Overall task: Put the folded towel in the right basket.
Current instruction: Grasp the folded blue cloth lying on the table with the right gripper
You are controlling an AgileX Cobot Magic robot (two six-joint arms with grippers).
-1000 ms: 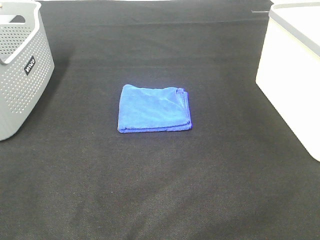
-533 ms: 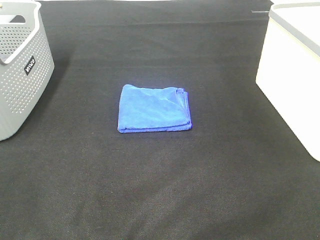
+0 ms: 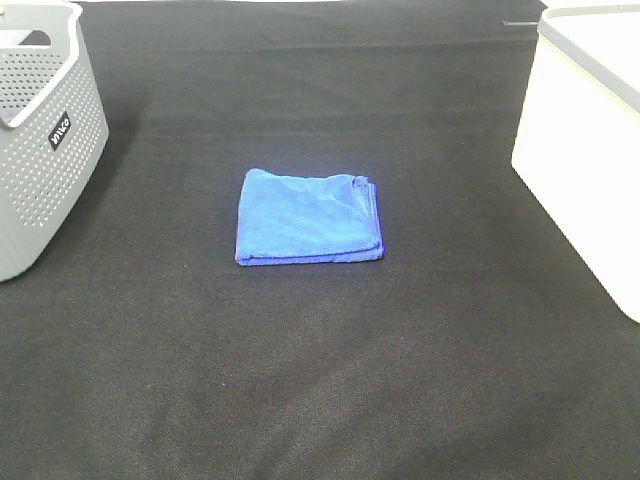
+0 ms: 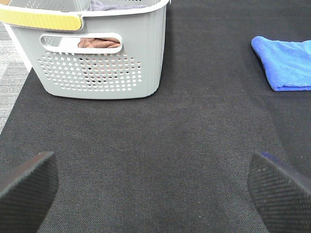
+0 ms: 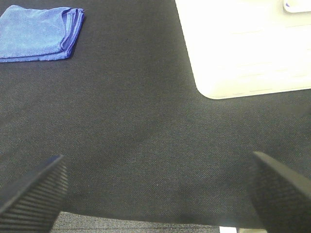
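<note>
Squarely in the middle of the table (image 3: pixel 320 390) lies the folded towel (image 3: pixel 308 218), a flat blue square on the black cloth. Its layered edges show along its right side, and nothing touches it. It sits about midway between the two baskets and well apart from both.

The left hand (image 4: pixel 153 194) hovers over the near left part of the table. Its two dark fingers (image 4: pixel 24 189) are spread wide, with only bare cloth between them, so it is released and grips nothing. From this hand the towel (image 4: pixel 286 65) lies farther off and to the right, well clear of either finger.

The right hand (image 5: pixel 158 191) hangs above the near right edge of the table, also splayed wide and grasping nothing. From it the towel (image 5: pixel 39 33) lies far and to the left, again well apart.

At the far right stands the right basket (image 3: pixel 585 150), white with smooth walls, its near corner resting on the cloth not far beyond the right hand. At the far left stands the grey basket (image 3: pixel 45 150), perforated, with a small black label on its side. In the left wrist view it has a yellow strip along its rim, and brownish fabric shows through its handle slot.
</note>
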